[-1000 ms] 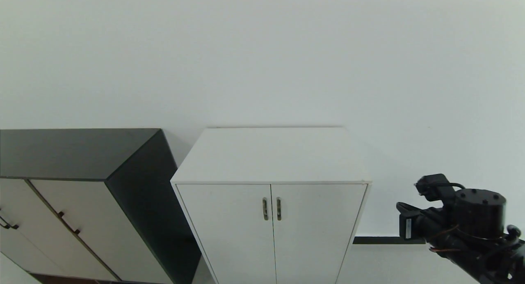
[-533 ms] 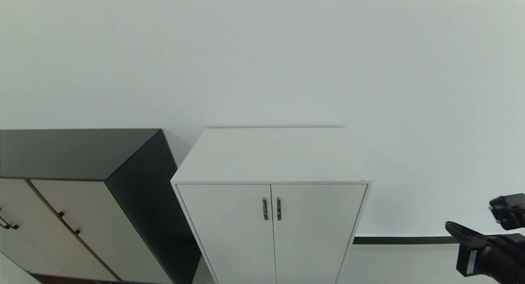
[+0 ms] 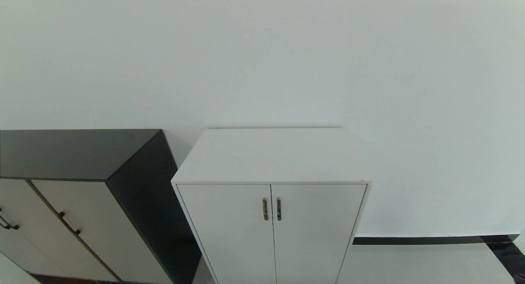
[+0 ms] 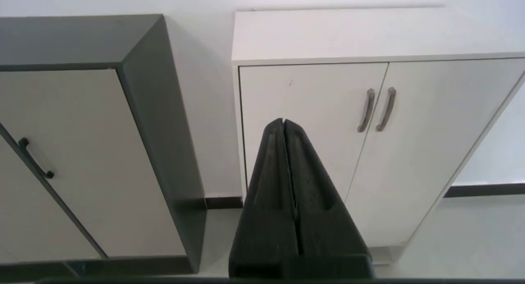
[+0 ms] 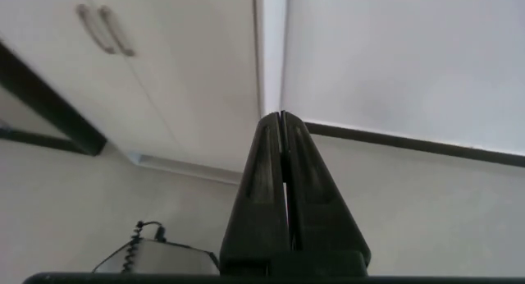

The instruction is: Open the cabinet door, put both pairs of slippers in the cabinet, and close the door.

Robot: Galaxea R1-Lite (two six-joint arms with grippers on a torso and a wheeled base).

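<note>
Cabinet (image 3: 271, 169) backs against the wall (image 3: 262, 58), second cabinet (image 3: 82, 181) just beside it on the left, same wall.

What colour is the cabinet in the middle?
The cabinet is white; the head view shows it best.

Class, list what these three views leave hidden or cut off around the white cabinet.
Head view: white cabinet interior, hidden by its shut doors; its foot cut off by the lower edge.
Head view: dark cabinet, cut off by the left edge.
Left wrist view: part of a door, hidden by the left gripper.
</note>
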